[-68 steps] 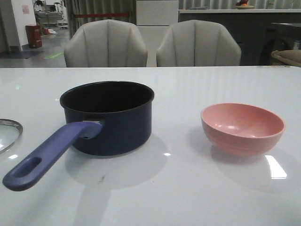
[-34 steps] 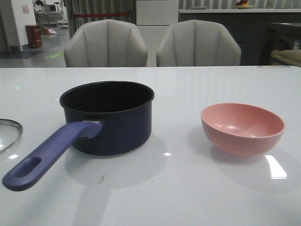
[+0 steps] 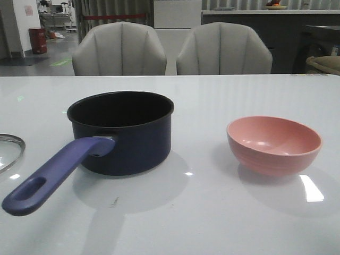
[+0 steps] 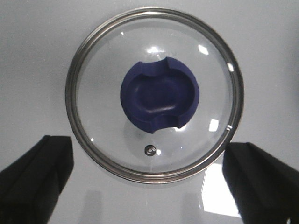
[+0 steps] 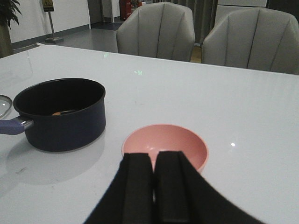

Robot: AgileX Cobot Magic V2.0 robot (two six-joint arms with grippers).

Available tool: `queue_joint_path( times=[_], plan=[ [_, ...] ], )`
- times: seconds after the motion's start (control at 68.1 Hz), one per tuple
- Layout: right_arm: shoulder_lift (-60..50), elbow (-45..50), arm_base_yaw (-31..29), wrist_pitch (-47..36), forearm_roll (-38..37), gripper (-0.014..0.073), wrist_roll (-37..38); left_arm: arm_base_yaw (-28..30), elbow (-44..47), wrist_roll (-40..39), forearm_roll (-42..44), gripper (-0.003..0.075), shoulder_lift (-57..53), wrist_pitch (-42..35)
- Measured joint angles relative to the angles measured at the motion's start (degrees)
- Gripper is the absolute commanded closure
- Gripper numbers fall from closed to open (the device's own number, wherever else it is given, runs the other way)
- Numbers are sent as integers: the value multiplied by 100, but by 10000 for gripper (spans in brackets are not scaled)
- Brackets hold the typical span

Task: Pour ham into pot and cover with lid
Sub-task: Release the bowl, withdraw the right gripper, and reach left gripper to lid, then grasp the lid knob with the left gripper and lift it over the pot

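On the white table (image 3: pixel 212 212), my left pincer (image 4: pixel 149 186) hangs spread wide over the glass lid (image 4: pixel 154 93), lying flat beside the pot (image 3: pixel 121 133). My right pincer (image 5: pixel 153 186) is clenched empty near the emptied pink bowl (image 5: pixel 165 144); the ham (image 5: pixel 56 113) seems already in the pot. Covering is the step in hand: next I must drop onto the dark-blue knob (image 4: pixel 160 94) and close.

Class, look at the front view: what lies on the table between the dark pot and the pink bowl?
Nothing: between the pot and the pink bowl there is only bare white table, as the front view shows.

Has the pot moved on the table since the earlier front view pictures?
No. The pot sits at the same spot relative to the pink bowl and the chairs behind; only its handle tip looks marginally shifted.
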Motion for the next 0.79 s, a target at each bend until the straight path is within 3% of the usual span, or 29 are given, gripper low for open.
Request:
queue_joint_path(
  times=[0.793],
  plan=[
    [0,0,0,0,0,435,0,0,-1135,215,-139,29,1652,458]
  ],
)
